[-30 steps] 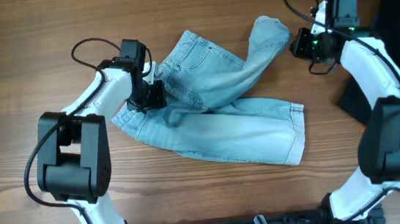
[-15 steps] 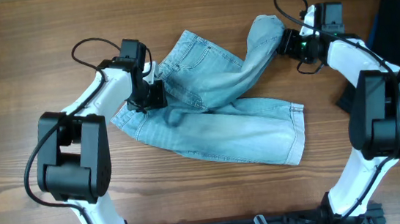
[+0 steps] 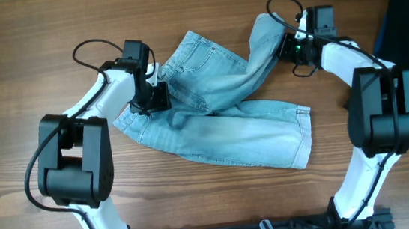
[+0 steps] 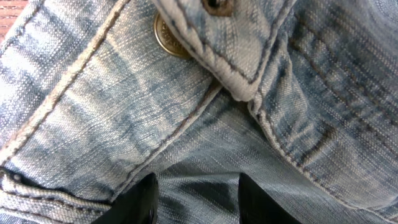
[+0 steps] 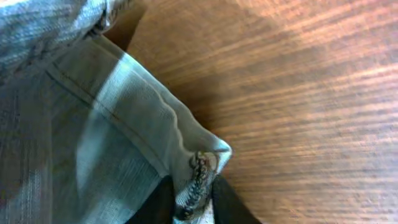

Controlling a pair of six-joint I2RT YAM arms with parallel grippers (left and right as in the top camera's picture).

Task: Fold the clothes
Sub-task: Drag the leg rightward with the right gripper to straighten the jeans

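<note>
**As the left arm stays at the waistband, the right arm reaches the leg hem**

Where a maker's name might be looked for, only a metal button shows in the left wrist view, and its face is too small and worn to read. Beside it a buttonhole is cut off by the top edge. The shorts lie crumpled in the middle of the desk, one leg spread flat toward the near right. The other leg is thrown up and across toward the far right.

Much of the garment is hidden under its own folds, so the overhead view cannot show which face is up. The left gripper sits at the waistband end, its jaws a little apart with a shaded fold of denim lying loose below the dark fingertips. The right gripper is at the tip of the raised leg. In the blurred right wrist view its jaws stand close together on the stitched corner of the hem. At the right edge, a dark cloth runs out of frame.

A second ago the right gripper hung over bare wood, close beside the leg. Half a second ago it was just beside the hem, and now it touches the denim. The left arm and the lie of the shorts have not changed
</note>
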